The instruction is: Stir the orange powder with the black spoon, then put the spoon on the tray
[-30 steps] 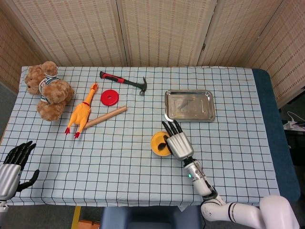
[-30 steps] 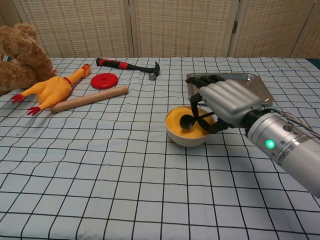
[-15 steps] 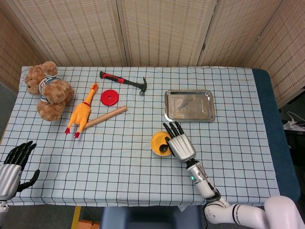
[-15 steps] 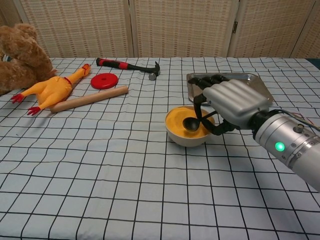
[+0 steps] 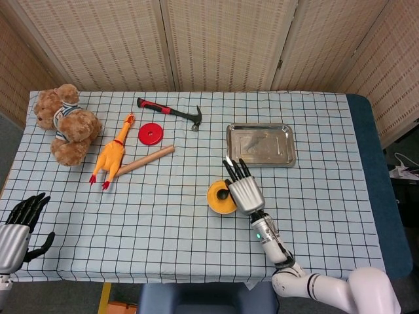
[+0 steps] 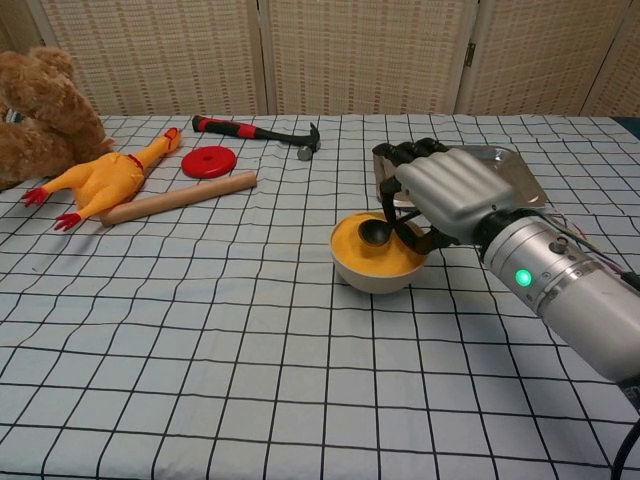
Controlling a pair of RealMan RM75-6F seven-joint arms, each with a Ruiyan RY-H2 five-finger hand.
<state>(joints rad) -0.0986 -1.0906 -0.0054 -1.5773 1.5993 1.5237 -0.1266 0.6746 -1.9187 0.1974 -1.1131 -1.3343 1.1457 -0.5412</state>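
Even, bright overhead light filled both views, leaving only soft shadows. Glare streaked the tray (image 5: pixel 260 144) right of centre. The frames stayed sharp, with grid lines bowing slightly near the edges.

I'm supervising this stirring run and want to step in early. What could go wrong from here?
1. The right robot hand holds the black spoon in the small bowl of orange powder; a sideways push might tip the bowl or fling powder onto the checked cloth.
2. The metal tray lies just beyond the bowl, so lifting the spoon out low could catch the tray's rim or trail powder across.
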